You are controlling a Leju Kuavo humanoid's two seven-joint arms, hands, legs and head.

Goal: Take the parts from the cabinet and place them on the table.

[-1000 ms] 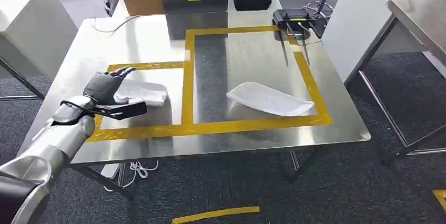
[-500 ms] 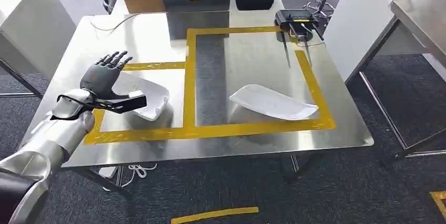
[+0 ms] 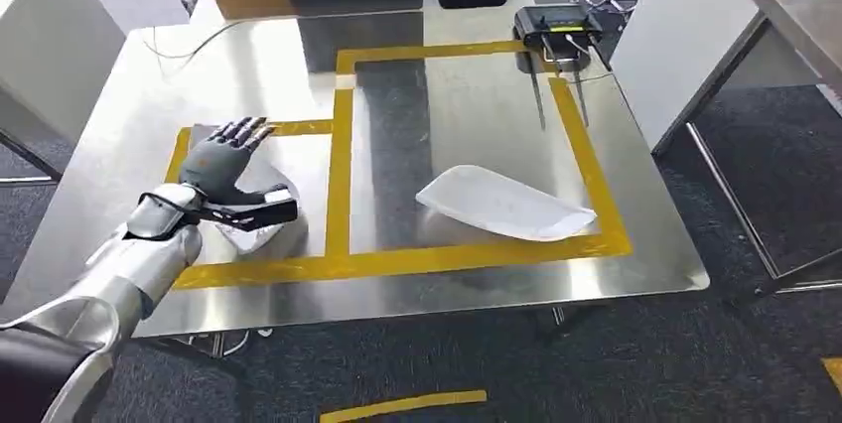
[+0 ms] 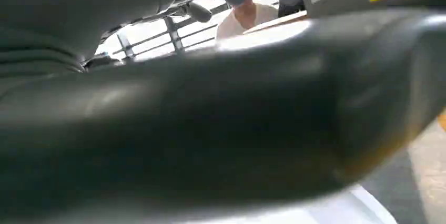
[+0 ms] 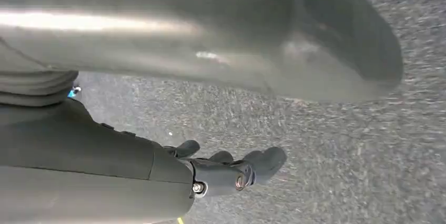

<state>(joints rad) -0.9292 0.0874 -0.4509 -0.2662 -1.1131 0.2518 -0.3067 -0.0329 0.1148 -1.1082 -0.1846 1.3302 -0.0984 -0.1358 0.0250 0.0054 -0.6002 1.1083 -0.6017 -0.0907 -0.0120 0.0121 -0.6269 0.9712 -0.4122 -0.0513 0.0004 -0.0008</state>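
Left hand (image 3: 220,163) hovers w/ fingers spread, grasping nothing, over a white part (image 3: 260,232) lying in the left taped box on the table (image 3: 457,274). Second white part (image 3: 501,205) lies in the right box. Right hand (image 5: 231,171) hangs over carpet, fingers loosely curled, empty.

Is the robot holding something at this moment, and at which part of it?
Nothing is clearly held. The left hand is over the white part with its fingers spread; contact cannot be told. The right hand hangs above the floor holding nothing.
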